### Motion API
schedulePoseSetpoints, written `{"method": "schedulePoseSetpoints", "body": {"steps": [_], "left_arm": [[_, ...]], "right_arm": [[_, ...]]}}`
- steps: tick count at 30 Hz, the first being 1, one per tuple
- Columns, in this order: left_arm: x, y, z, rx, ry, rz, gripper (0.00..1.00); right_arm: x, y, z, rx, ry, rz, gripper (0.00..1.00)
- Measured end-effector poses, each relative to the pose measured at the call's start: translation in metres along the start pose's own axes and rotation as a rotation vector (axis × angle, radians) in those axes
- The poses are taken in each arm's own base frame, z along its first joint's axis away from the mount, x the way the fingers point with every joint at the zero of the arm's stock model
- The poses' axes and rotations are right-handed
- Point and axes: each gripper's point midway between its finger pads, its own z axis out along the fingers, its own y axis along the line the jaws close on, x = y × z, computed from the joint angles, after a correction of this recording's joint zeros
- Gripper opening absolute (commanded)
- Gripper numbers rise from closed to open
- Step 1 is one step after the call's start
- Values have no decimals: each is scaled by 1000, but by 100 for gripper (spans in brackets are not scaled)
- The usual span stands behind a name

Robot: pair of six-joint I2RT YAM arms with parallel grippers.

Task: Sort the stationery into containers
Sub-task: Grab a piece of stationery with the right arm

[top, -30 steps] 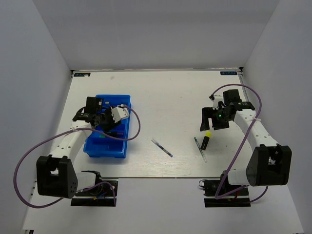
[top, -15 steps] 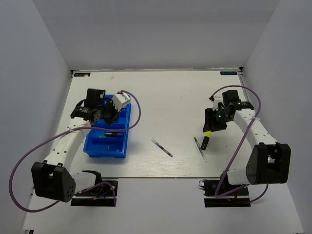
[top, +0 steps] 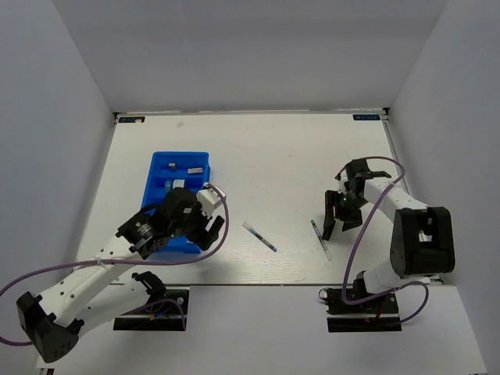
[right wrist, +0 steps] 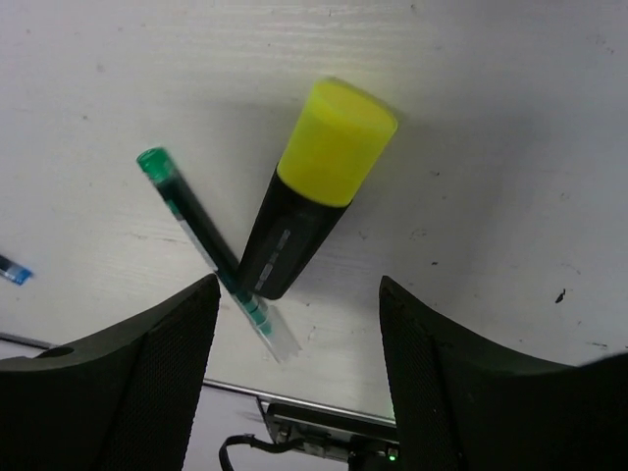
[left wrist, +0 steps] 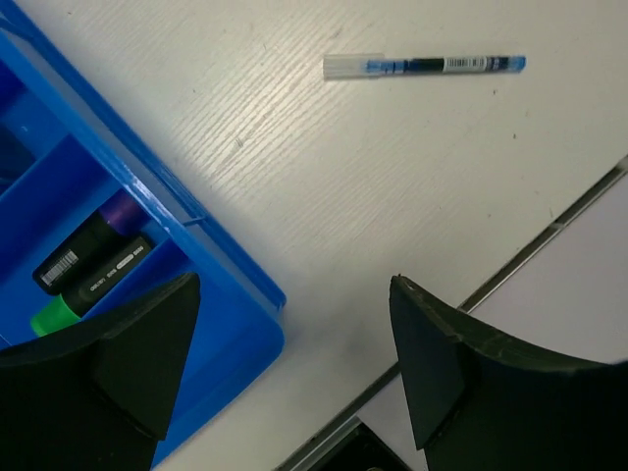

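Right gripper (top: 338, 221) hangs over the near right part of the table (top: 266, 148), jaws spread wide and gripping nothing. In its wrist view the yellow-capped highlighter (right wrist: 314, 196) lies flat on the table between the two fingers, touching neither. The highlighter's black end meets the green pen (right wrist: 201, 235), which lies slanted just to its left. Left gripper (left wrist: 291, 294) is also spread wide with nothing in it, and hovers by the near right corner of the blue tray (left wrist: 231, 339). In the tray's second compartment from the near end the purple-capped highlighter (left wrist: 93, 243) and the green-capped highlighter (left wrist: 98, 283) lie side by side. Farther back in the tray lie a pale eraser (top: 191, 166) and a small brownish block (top: 178, 183). On the table, the blue pen (top: 259, 236) lies between the tray and the green pen, apart from both.
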Motion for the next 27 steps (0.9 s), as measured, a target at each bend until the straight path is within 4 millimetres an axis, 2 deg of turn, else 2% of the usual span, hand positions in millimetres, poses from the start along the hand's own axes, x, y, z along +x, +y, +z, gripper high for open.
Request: {"method": "schedulePoseSetpoints", "body": {"steps": [3, 4, 9, 13, 14, 16, 17, 21, 27], "left_arm": [[-4, 1, -6, -47, -29, -26, 90], [-5, 4, -7, -75, -39, -42, 100], [2, 19, -11, -204, -74, -122, 100], [9, 34, -15, -310, -105, -190, 100], [12, 37, -15, -328, -111, -203, 100], [18, 41, -15, -354, -127, -224, 100], [21, 42, -15, -363, -134, -229, 100], [29, 46, -16, -382, -157, -247, 100], [30, 47, -17, -393, -165, -253, 100]], "right_arm": [[-1, -3, 8, 44, 2, 17, 69], [-3, -4, 12, 60, 1, 25, 69], [-9, -9, 23, 144, 8, 51, 66], [-10, -12, 25, 204, 15, 55, 50], [-11, -14, 25, 221, 17, 52, 41], [-11, -16, 26, 240, 19, 55, 30], [-11, -16, 26, 239, 20, 56, 20], [-12, -13, 26, 227, 25, 61, 0], [-16, 0, 27, 142, 30, -27, 0]]}}
